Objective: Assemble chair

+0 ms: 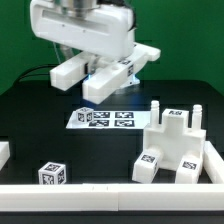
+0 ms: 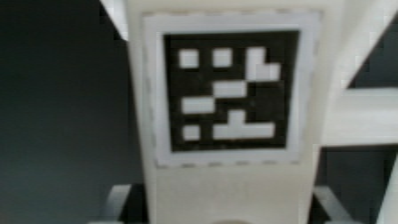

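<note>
Item 1, counter: dark, matte, bearing all loose parts. Item 2, arm: glossy white, hanging above the far edge of the counter. Item 3, white rail: runs along the near edge and turns up the edge at the exterior view's right. Item 4, part-built chair: chunky white block in the near corner at the exterior view's right, standing against the rail, with two posts pointing straight up and tags on its near faces. Item 5, marker board: flat at mid-counter, just below the arm. Item 6, long white piece: raised clear of the counter. The jaws appear clenched on it, though the fingertips themselves are hidden. Its long axis lies roughly level, slanting from the far edge toward the near edge, and its tagged face looks straight at the wrist camera. Item 7, small cube piece: by the near edge toward the exterior view's left, well apart from the rest. Governing relation: the part-built chair lies lower than the jaws, toward the near edge and the exterior view's right. The level piece can probably stay level to fit over those posts.
</note>
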You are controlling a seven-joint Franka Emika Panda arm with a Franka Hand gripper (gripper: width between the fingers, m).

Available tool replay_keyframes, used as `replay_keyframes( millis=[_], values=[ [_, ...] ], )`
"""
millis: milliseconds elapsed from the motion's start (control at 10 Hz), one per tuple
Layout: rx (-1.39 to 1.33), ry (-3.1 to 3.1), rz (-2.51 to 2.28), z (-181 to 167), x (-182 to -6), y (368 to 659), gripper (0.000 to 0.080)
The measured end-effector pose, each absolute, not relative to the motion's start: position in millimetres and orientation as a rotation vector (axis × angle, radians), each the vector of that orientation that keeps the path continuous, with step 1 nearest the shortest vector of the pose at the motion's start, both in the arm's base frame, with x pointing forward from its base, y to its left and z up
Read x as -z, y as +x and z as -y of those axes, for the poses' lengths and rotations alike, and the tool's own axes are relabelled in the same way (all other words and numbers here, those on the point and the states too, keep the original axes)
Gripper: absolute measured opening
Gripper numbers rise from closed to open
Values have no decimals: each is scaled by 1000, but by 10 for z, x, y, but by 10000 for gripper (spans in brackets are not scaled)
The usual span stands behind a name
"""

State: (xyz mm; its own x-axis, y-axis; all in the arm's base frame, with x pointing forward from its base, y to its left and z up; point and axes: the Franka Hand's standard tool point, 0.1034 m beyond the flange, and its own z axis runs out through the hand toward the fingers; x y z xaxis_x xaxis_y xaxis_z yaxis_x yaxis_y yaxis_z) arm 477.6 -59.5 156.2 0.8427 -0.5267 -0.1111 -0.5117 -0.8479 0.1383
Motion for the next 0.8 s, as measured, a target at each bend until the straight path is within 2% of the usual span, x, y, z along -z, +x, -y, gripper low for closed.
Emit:
replay_keyframes(
  millis=[100, 300, 600, 800],
  values=[
    [159, 2993, 626, 381, -1658, 4955, 287],
    [25, 3035, 237, 170, -1778, 5203, 287],
    [33, 3035, 176, 209, -1732, 5173, 287],
    [-46, 3023, 303, 9, -1703, 5309, 287]
  ],
)
